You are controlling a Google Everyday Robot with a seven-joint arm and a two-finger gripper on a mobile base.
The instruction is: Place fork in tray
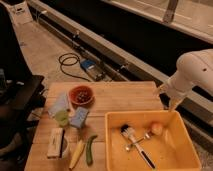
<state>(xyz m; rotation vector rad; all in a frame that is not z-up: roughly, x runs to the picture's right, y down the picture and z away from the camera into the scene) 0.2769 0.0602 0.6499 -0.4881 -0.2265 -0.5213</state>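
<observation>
The tray (114, 146) is a deep yellow-orange bin on the right end of the wooden table. Inside it lie a brush with a pale head and black handle (145, 156), a small orange round thing (156, 128), and the slim silver fork (138, 143), which lies across the brush. My gripper (172, 103) hangs at the end of the white arm, above and just behind the tray's far right corner, apart from the fork.
On the table's left part are a red bowl (81, 94), a pale cloth (60, 102), a green cup (61, 117), a blue sponge (79, 118), a white box (55, 143), a banana (77, 153) and a green vegetable (90, 149). A black chair (20, 97) stands at the left.
</observation>
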